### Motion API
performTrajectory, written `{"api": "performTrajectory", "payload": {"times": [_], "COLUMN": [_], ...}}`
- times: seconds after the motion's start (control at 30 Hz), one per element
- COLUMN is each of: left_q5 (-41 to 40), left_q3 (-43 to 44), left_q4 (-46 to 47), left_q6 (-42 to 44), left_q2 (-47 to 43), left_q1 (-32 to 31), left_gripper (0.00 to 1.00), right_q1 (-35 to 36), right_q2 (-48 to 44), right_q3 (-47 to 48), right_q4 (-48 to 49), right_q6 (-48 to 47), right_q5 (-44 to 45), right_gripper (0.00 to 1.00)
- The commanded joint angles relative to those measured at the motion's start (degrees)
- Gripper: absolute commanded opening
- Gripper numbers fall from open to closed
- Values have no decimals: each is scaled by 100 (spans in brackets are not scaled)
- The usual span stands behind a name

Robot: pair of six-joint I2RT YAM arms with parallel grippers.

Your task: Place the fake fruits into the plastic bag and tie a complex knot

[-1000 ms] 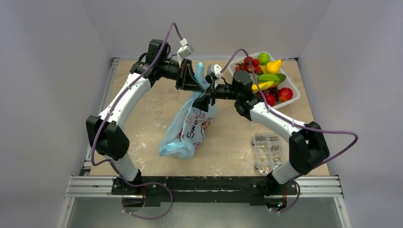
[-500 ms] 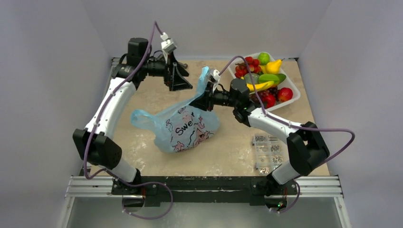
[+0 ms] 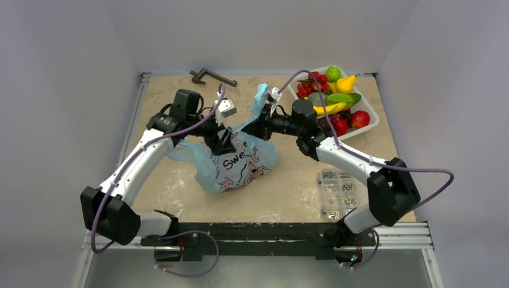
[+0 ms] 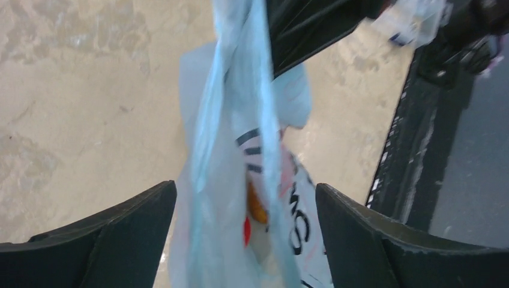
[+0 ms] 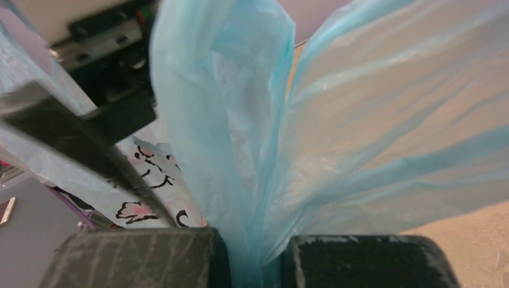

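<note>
A dark L-shaped metal tool [image 3: 213, 77] is seen lying on the table [image 3: 288, 198], behind the plastic bag [image 3: 240, 168] and a little to its left, well apart from it. The left gripper [image 3: 223, 143] is held directly over the bag's left shoulder, pointed down at it. In the left wrist view its two dark fingers [image 4: 120, 234] are spread wide, with a gathered strip of the light-blue film running between them. Neither finger is seen pressing on the film, so nothing is gripped there.

The bag itself is set on the table, its bulging body resting on the surface and its white patch, printed in pink and dark letters, turned toward the near side. An orange spot and a red spot are shown through the film in the left wrist view; whether these are fruits or print cannot be told. The bag's upper part is drawn up and to the right into a narrow neck. This neck is clamped by the right gripper [image 3: 258, 129], whose jaws are closed tight on the bunched film, as is shown plainly in the right wrist view.

Farther right of the bag and behind it, well apart, the fake fruits [image 3: 334, 99] are heaped in a white tray [image 3: 373, 122]: yellow, green, red and dark pieces. To the right of the bag on the near side, a clear box of screws [image 3: 337, 193] is laid on the table.
</note>
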Motion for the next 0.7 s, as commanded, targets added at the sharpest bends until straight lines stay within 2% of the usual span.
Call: {"api": "performTrajectory", "payload": {"times": [0.0,0.03,0.07,0.1,0.2,0.47,0.57,0.67], "left_q5": [-496,-464,-481,-557,-666,-1801,-2032,-2054], "left_q3": [-248,-313,-441,-604,-1081,-1985,-2334,-2347], "left_q4": [144,181,457,784,1727,2848,2906,2677], "left_q6": [454,535,550,540,851,2433,3094,3279], "left_q2": [-75,-151,-275,-425,-655,-51,50,142], "left_q1": [-10,-10,-10,-10,-209,-981,-1079,-1102], "left_gripper": [62,38,6,0,0,0,0,0], "right_q1": [-72,-102,-146,-193,-323,-868,-961,-1005], "right_q2": [-415,-456,-490,-505,-378,1066,1549,1684], "right_q3": [-47,-46,-41,-32,77,619,782,850], "right_q4": [-216,-344,-438,-532,-838,-990,-1098,-1336], "right_q6": [10,46,141,273,793,2237,2726,2789], "right_q5": [106,147,203,264,547,371,328,377], "right_gripper": [0,0,0,0,0,0,0,0]}}
